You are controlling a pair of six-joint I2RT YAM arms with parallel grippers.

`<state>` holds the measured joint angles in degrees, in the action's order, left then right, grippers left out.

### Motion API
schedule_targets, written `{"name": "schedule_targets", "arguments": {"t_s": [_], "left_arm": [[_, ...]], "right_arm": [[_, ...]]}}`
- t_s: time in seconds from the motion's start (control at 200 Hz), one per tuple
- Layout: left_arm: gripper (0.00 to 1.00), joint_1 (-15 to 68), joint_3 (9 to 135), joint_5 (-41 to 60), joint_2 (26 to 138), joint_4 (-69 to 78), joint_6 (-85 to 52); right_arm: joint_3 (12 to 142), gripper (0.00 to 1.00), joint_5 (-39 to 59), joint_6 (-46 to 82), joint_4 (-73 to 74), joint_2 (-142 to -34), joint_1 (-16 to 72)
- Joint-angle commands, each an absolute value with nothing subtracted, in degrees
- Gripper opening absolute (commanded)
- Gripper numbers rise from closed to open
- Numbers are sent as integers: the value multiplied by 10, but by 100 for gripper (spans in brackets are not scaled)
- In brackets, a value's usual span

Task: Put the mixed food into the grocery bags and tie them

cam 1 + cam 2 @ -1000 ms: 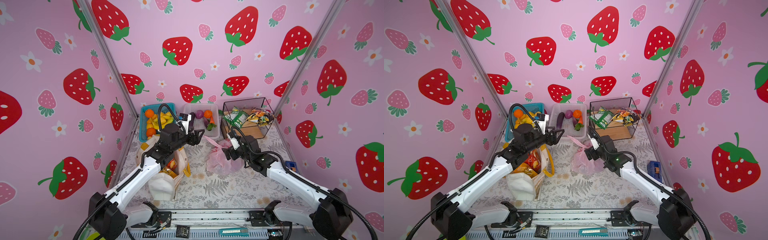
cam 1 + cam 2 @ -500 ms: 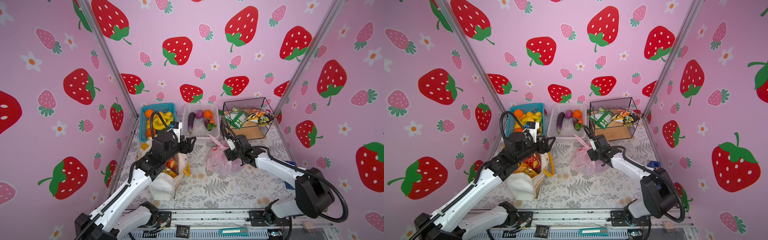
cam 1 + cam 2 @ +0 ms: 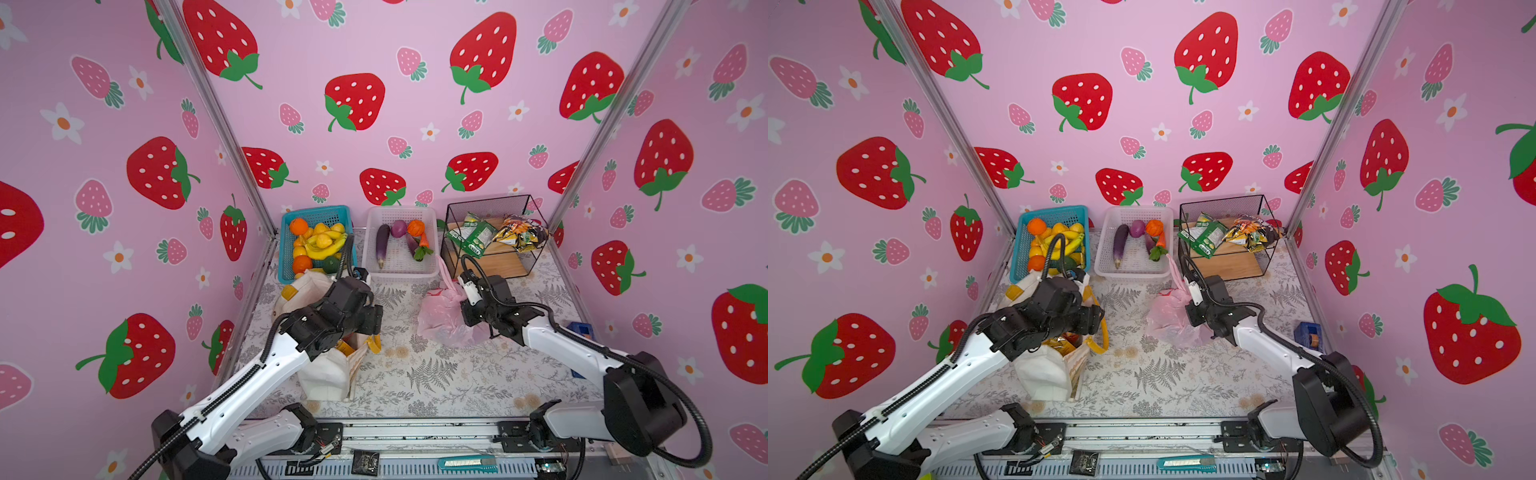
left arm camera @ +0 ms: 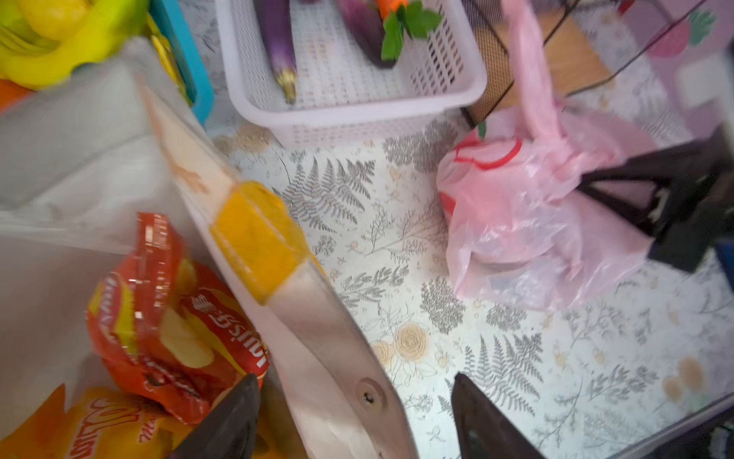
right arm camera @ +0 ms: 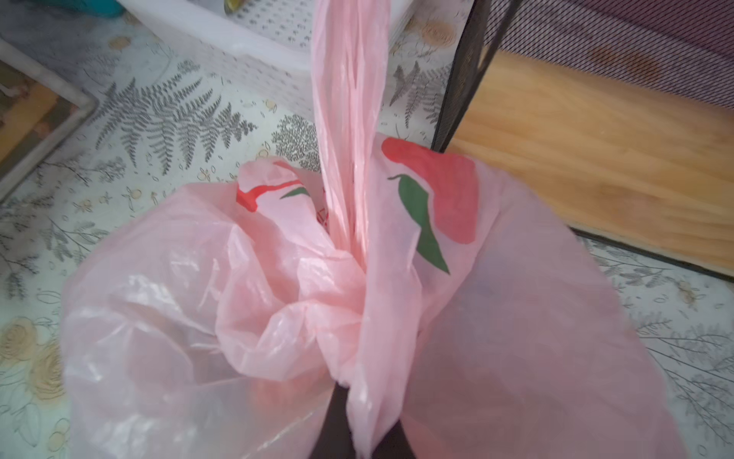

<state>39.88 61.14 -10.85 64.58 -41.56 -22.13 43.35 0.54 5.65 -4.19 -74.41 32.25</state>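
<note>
My right gripper (image 5: 359, 401) pinches the pink bag (image 5: 159, 318) at its gathered neck, it seems (view crowded), bag resting on the bench (image 3: 436, 374); my left gripper (image 4: 353, 393) hangs wide open over the canvas tote (image 3: 328, 374), snack packets (image 4: 170, 318) inside.

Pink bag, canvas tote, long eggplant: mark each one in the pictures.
pink bag (image 3: 440, 322): in a top view, on its bulging body.
canvas tote (image 3: 326, 376): in a top view, on its cream lower side panel.
long eggplant (image 3: 382, 243): in a top view, on the middle of its purple body.
</note>
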Motion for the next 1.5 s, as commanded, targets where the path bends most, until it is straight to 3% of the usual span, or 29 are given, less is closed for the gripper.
{"name": "schedule_targets", "arguments": {"t_s": [0.0, 0.095, 0.195, 0.34, 0.515, 0.985, 1.046, 1.106, 1.246, 1.346, 1.496], "left_arm": [[78, 415, 652, -193, 689, -460, -219], [75, 434, 661, -216, 727, -455, -223], [64, 460, 672, -265, 761, -459, -223], [33, 489, 681, -276, 780, -452, -229], [0, 508, 672, -170, 768, -366, -251], [0, 549, 832, -8, 924, -206, -297], [4, 549, 857, -2, 948, -205, -295], [22, 550, 876, 0, 960, -210, -287], [47, 549, 873, -12, 934, -214, -248], [56, 543, 842, -41, 876, -227, -214], [64, 494, 730, -111, 748, -265, -218]], "right_arm": [[427, 0, 23, 76, -15, -701, 315], [425, 0, 13, 78, -23, -674, 308], [429, 0, 8, 76, -35, -655, 297], [447, 0, -1, 65, -65, -639, 281], [465, 0, -9, 79, -66, -607, 250], [534, 0, -67, 94, -81, -554, 223], [546, 0, -91, 91, -82, -547, 223], [560, 0, -104, 89, -88, -544, 223], [586, 0, -111, 82, -96, -529, 223], [614, 0, -97, 70, -107, -526, 223], [676, 0, 1, 45, -123, -512, 264]]}}
